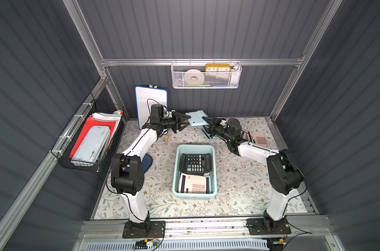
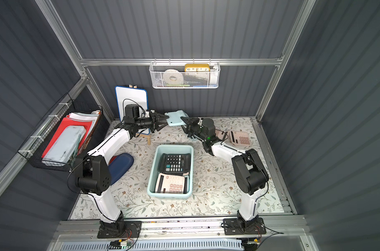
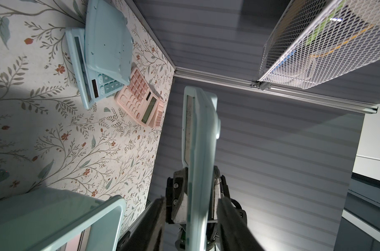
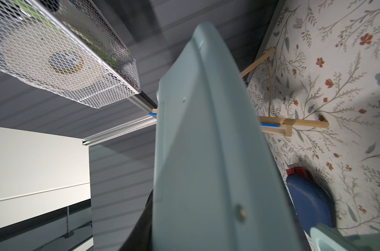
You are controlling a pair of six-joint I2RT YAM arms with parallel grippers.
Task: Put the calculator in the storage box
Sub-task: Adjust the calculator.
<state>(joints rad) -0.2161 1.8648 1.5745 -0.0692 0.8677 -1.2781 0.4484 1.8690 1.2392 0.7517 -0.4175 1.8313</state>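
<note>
High in the upper middle of both top views, the pale blue calculator [image 1: 196,118] hangs in the air between my two pincers, while the storage box [image 1: 195,147] sits lower, at frame centre. My right pincer [image 1: 204,121] pinches one short end, pads flat on both faces. My left pincer [image 1: 190,120] brackets the opposite end; whether its pads bear on the shell I cannot tell. I judge it a light, stiff slab of smooth plastic: it will not sag, but it may slip or swing from an end grip. Best hold, to my mind, is across the thin body at the plain border, off the keys and display. A black calculator [image 1: 195,163] and a cream calculator [image 1: 193,183] fill most of the box, so room is short.
</note>
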